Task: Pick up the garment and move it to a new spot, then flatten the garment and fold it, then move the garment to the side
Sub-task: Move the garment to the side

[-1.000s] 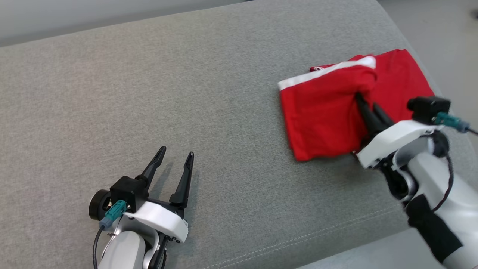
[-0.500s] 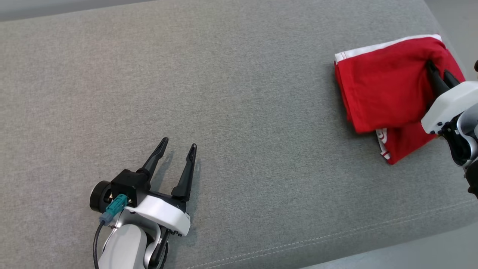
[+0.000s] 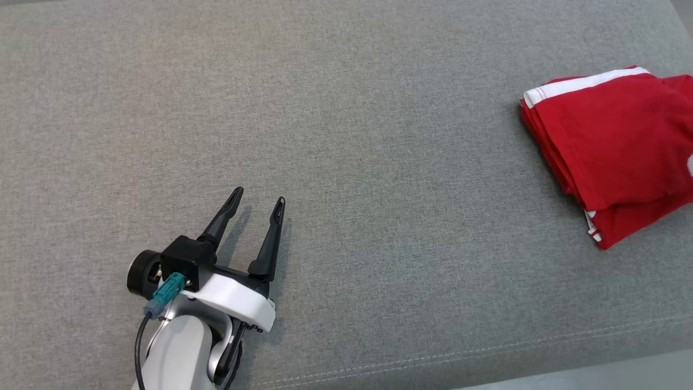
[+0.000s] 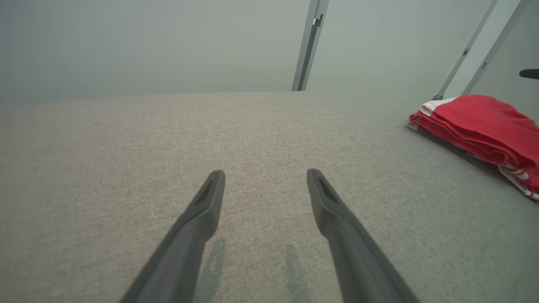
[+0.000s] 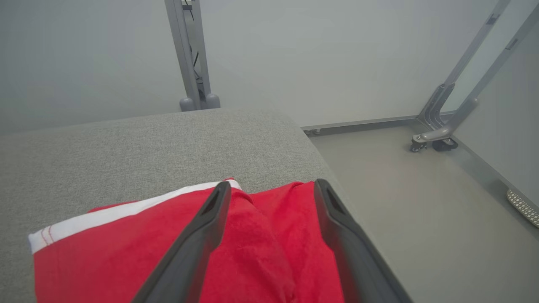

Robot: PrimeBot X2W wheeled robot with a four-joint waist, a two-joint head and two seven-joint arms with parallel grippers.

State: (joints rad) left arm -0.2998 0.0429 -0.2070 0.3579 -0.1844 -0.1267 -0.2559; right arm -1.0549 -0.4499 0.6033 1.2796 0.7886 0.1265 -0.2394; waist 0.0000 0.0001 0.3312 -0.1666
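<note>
Now, folded red garment, under spread right claw

The garment lies at the right end of the cushion. The left gripper sits front left, well apart; the right gripper is above the garment.

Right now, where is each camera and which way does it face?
Head view: on the head, facing down at the grey cushion; open left end effector lower left.
Left wrist view: on the left wrist, facing low across the cushion, along its fingers.
Right wrist view: on the right wrist, facing past the open right end effector to the floor.
Shared: all show the folded red garment.
</note>
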